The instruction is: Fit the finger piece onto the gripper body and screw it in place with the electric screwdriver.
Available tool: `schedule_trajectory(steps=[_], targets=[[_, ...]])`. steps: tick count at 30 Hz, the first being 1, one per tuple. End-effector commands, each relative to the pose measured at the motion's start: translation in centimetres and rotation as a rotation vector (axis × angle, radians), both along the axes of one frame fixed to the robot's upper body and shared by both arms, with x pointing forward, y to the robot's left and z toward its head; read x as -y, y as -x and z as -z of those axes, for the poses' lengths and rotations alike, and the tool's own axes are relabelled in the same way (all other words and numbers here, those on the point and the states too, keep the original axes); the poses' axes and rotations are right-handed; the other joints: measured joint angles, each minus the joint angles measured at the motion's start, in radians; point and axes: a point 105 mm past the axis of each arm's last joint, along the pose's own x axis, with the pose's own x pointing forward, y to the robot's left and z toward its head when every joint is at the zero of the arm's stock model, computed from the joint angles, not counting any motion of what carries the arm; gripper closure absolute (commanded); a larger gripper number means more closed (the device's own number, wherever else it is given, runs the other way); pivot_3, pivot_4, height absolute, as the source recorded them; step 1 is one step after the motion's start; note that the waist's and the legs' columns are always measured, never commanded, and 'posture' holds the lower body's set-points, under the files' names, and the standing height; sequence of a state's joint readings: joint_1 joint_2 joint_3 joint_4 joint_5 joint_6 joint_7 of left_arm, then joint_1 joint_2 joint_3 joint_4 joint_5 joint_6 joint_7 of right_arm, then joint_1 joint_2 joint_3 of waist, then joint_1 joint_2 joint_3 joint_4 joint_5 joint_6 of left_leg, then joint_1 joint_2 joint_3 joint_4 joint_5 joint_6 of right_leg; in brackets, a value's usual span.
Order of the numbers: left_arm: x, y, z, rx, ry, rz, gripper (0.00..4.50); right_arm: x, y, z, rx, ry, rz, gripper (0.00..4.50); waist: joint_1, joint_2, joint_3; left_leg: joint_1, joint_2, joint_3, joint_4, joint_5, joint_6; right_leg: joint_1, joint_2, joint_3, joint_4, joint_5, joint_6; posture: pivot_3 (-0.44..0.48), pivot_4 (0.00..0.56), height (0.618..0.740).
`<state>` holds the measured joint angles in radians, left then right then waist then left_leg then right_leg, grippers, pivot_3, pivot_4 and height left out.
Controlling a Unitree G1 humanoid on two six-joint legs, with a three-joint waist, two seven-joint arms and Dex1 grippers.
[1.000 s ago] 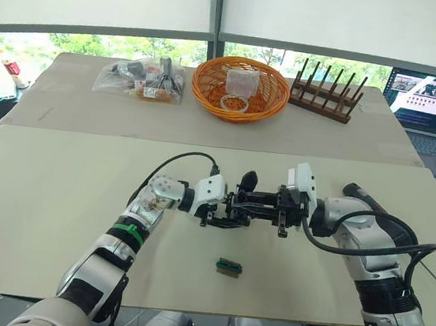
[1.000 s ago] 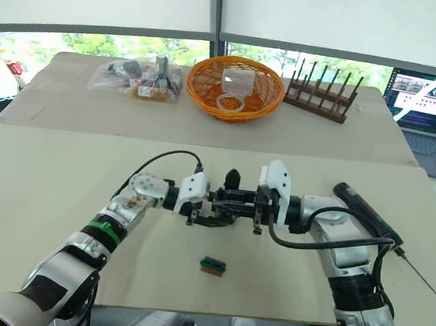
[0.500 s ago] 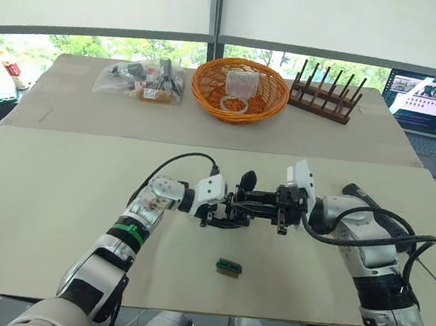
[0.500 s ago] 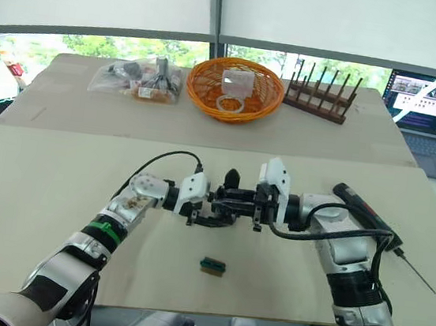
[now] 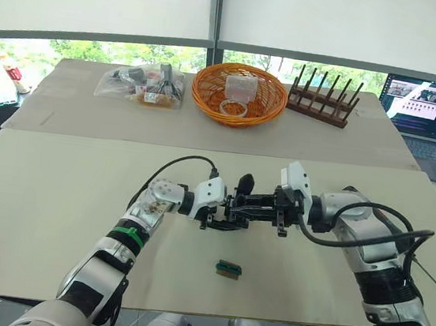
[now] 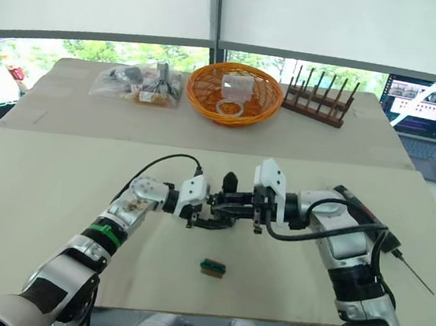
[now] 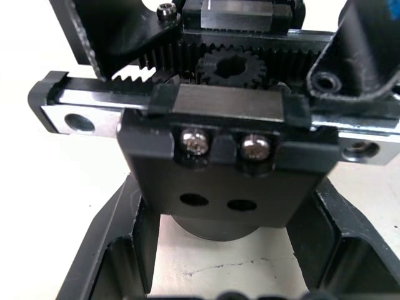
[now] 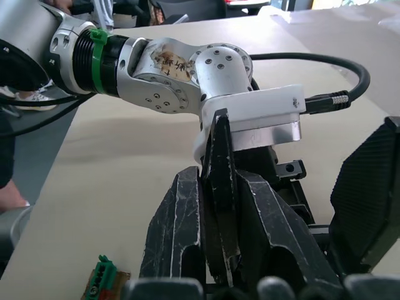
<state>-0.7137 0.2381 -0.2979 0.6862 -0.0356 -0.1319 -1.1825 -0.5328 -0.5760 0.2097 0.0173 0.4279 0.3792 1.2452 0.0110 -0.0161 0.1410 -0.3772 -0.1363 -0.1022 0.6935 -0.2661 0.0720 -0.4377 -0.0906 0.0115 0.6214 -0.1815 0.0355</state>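
Both tools (mid-table) on gripper body (image 5: 238, 207)

No text, label, brand or number can be read anywhere. The laptop (image 5: 425, 109) screen at two o'clock shows windows too small to make out, and the brownish patch on the left arm's wrist joint (image 8: 164, 62) carries marks that cannot be deciphered.
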Motion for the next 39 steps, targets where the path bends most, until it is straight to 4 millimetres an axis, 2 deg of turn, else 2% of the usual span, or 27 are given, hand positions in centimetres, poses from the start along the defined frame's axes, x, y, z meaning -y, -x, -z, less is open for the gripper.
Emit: schedule_trajectory(steps=[1, 5, 10, 14, 18, 24, 39], targets=[[0.1, -0.8, -1.8, 0.060, 0.024, -0.005, 2.22, 1.8, 0.7, 6.3, -0.239, 0.150, 0.072, 4.17, 0.000, 0.000, -0.002, 0.001, 0.000, 0.000, 0.000, 0.000, 0.000, 0.001, 0.000, 0.000, -0.001, 0.000, 0.000, 0.000, 0.150, 0.740], [-0.2, -0.8, -1.8, 0.061, 0.023, -0.007, 2.22, 3.4, 0.6, 7.5, -0.358, 0.192, 0.200, 4.17, 0.000, 0.000, -0.006, 0.005, 0.001, 0.000, -0.002, -0.001, 0.001, 0.005, 0.001, 0.000, -0.006, 0.000, 0.000, 0.000, 0.150, 0.740], [-0.4, -0.7, -1.7, 0.059, 0.022, -0.011, 2.22, 3.6, 1.0, 8.0, -0.337, 0.227, 0.225, 4.17, 0.000, 0.000, -0.008, 0.007, 0.002, 0.000, -0.002, -0.002, 0.001, 0.009, 0.001, 0.000, -0.008, 0.000, 0.000, 0.000, 0.150, 0.740], [-0.4, -0.8, -1.8, 0.061, 0.021, -0.008, 2.22, 3.4, 0.6, 8.4, -0.106, 0.307, 0.162, 4.17, -0.001, 0.000, -0.008, 0.009, 0.003, 0.000, -0.002, -0.005, -0.003, 0.012, 0.002, 0.000, -0.010, -0.001, 0.001, 0.000, 0.150, 0.740], [-0.4, -0.8, -1.8, 0.064, 0.016, -0.003, 2.22, 2.6, -0.1, 7.4, -0.171, 0.277, 0.162, 4.17, -0.004, 0.000, -0.008, 0.011, 0.003, 0.000, -0.002, -0.005, -0.003, 0.014, 0.003, 0.000, -0.010, -0.001, 0.002, 0.000, 0.150, 0.740], [-0.5, -0.7, -1.8, 0.065, 0.012, 0.002, 2.22, 3.7, 0.9, 8.7, -0.292, 0.420, 0.119, 4.17, -0.001, 0.000, -0.008, 0.012, 0.005, 0.000, -0.002, -0.006, -0.002, 0.014, 0.006, 0.000, -0.010, -0.001, 0.001, 0.000, 0.150, 0.740], [-0.7, -0.6, -1.8, 0.070, 0.010, -0.001, 2.22, 3.8, 0.8, 9.6, -0.310, 0.345, 0.216, 4.17, -0.001, 0.001, -0.014, 0.018, 0.007, 0.000, -0.003, -0.010, -0.006, 0.016, 0.007, 0.001, -0.012, -0.002, 0.001, 0.000, 0.150, 0.740]])
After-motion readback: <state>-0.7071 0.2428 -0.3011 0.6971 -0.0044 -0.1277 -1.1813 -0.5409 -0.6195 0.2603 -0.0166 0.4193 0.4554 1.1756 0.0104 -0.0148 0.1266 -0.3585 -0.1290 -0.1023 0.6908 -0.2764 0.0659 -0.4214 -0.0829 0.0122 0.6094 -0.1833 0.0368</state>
